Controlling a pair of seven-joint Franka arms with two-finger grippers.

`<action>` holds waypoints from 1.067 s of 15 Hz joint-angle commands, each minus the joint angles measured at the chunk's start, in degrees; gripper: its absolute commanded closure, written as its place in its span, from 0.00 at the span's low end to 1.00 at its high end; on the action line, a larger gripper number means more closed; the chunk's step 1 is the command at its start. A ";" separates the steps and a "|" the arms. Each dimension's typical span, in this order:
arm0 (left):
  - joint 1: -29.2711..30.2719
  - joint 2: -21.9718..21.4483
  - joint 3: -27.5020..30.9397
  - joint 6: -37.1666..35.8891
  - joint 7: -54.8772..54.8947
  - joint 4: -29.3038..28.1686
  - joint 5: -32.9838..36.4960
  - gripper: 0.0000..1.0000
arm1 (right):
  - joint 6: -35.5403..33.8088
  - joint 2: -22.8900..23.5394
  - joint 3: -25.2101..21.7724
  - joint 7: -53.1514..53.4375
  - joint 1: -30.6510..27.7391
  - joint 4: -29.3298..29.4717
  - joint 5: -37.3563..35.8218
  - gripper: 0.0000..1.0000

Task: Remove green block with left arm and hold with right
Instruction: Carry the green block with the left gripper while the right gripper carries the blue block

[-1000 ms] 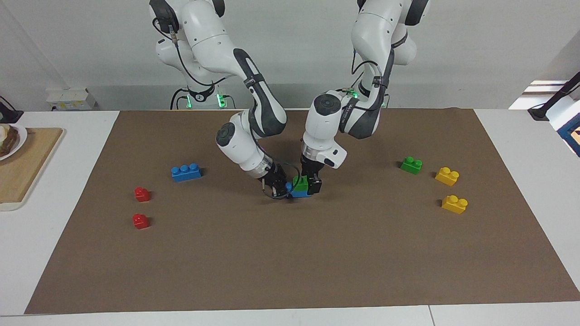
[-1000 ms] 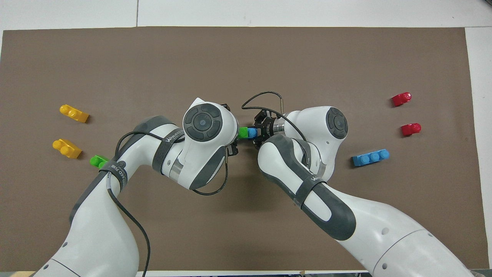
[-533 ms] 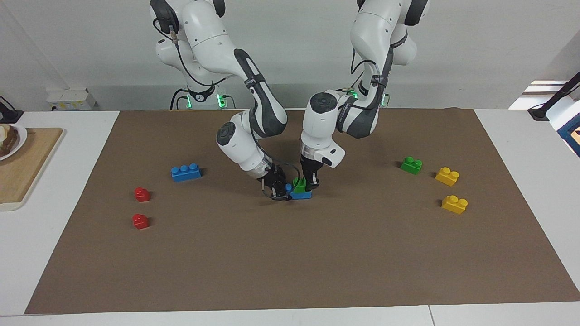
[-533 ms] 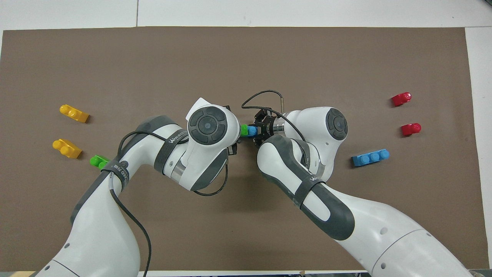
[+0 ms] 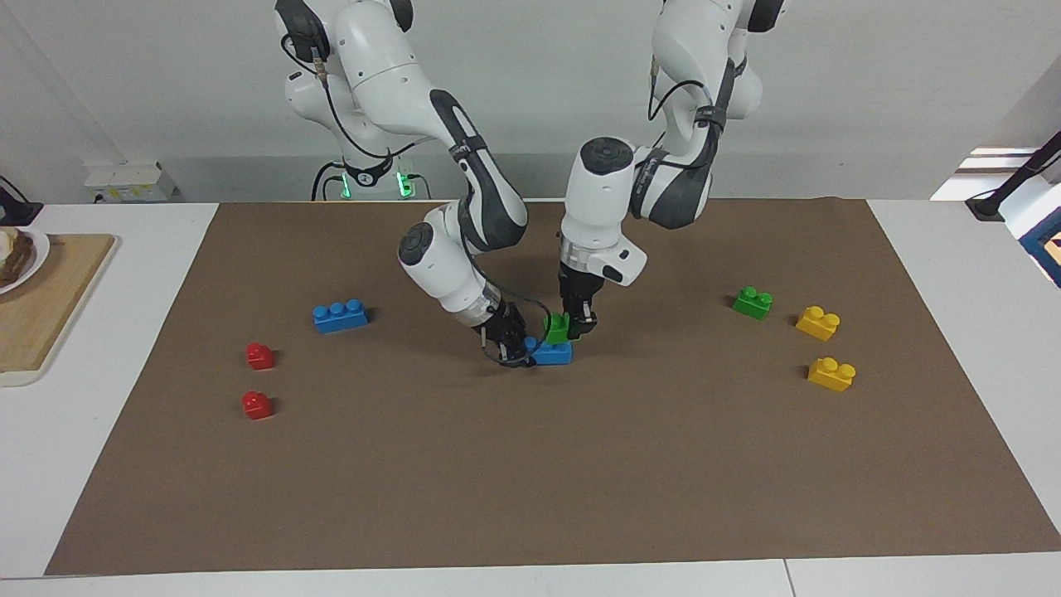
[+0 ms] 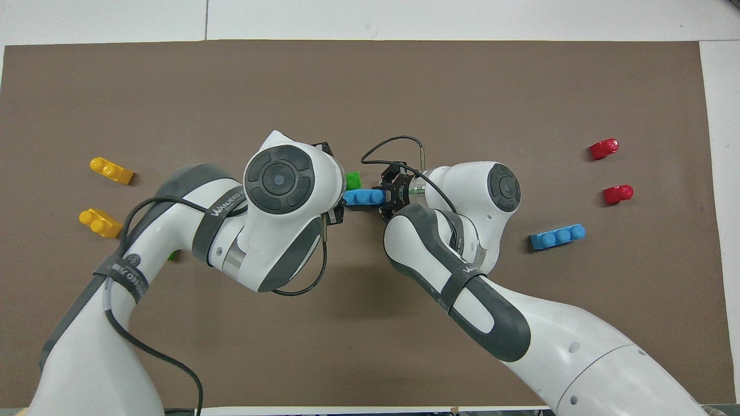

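Brown mat point(image 5: 530, 481) on white table point(image 5: 953, 265); grey wall.

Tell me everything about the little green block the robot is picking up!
The green block is a small, bright green toy brick that looks like shiny plastic, with round studs on top. The left tool is shut on it and holds it slightly tilted, lifted just off the blue brick it sits over, near the middle of the brown mat. The right tool holds that blue brick down at its end. In the overhead view only a corner of the green block shows beside the left arm's wrist.
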 commanded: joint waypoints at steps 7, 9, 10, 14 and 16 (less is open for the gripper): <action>11.21 -5.52 -0.14 -8.56 26.04 -2.12 0.09 1.00 | -0.16 0.88 -0.11 -0.40 -0.50 0.51 1.17 1.00; 15.52 -5.88 -0.05 -8.56 35.53 -2.92 -2.10 1.00 | -6.11 0.79 -0.38 -0.58 -3.31 3.66 0.21 1.00; 17.37 -5.88 -0.14 -8.65 40.45 -3.01 -2.72 1.00 | -10.84 0.53 -0.55 -0.75 -6.02 6.12 -0.75 1.00; 23.09 -6.76 -0.05 -7.51 58.47 -6.87 -3.52 1.00 | -29.14 0.17 -0.29 -3.64 -18.50 15.53 -10.42 1.00; 25.46 -5.71 0.04 -5.32 65.60 -8.19 -3.52 1.00 | -31.10 0.17 -0.29 -9.86 -23.25 15.46 -10.43 1.00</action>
